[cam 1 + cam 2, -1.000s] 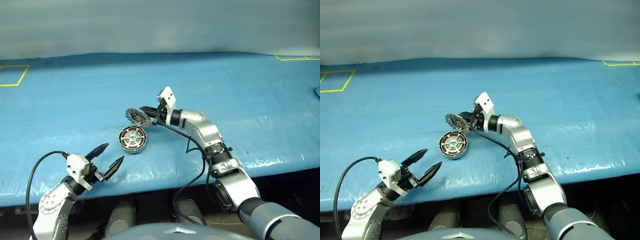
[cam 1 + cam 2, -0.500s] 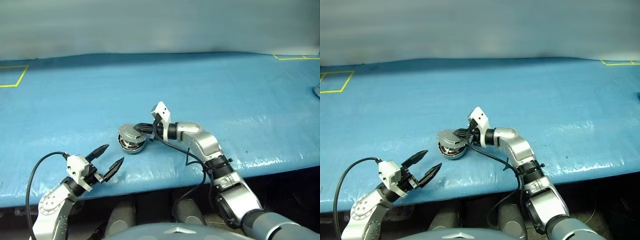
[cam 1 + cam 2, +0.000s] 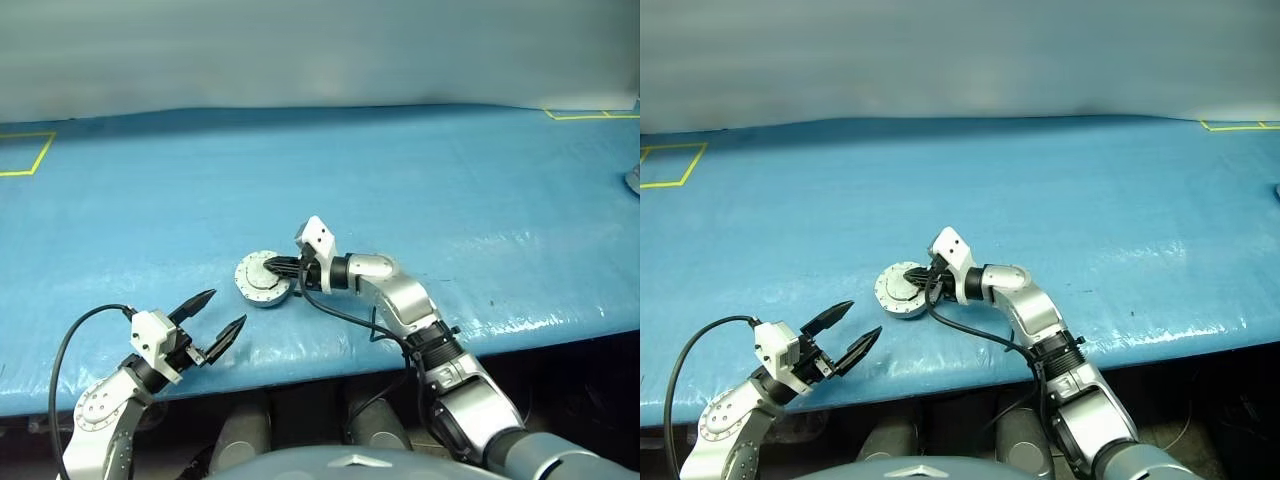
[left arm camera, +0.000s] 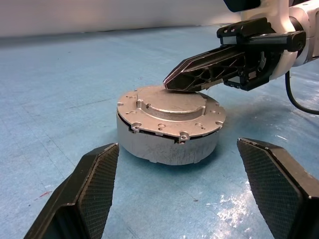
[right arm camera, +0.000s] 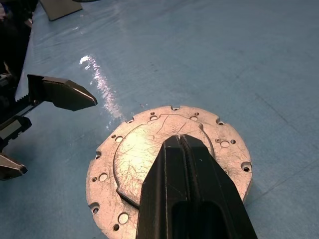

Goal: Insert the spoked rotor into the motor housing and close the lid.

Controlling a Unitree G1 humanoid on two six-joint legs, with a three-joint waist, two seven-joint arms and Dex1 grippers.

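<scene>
On blue table (image 3: 480,180), grey lid (image 4: 171,107) lies flat over housing (image 4: 167,142); R jaws clenched, L jaws released.

You have the motor housing (image 3: 264,292) sitting on the tabletop (image 3: 480,190) just left of the frame's centre, near the front edge. The lid (image 4: 170,110) lies flat on top of it, covering it. Your right claw (image 3: 272,267) reaches in from the right of the frame — its tips rest on the middle of the lid. Your left claw (image 3: 222,318) sits at the lower left of the frame, in front of the housing and apart from it — the tabletop's front edge runs beneath it. A marked corner (image 3: 28,152) lies at the far left edge, well behind the housing.
</scene>
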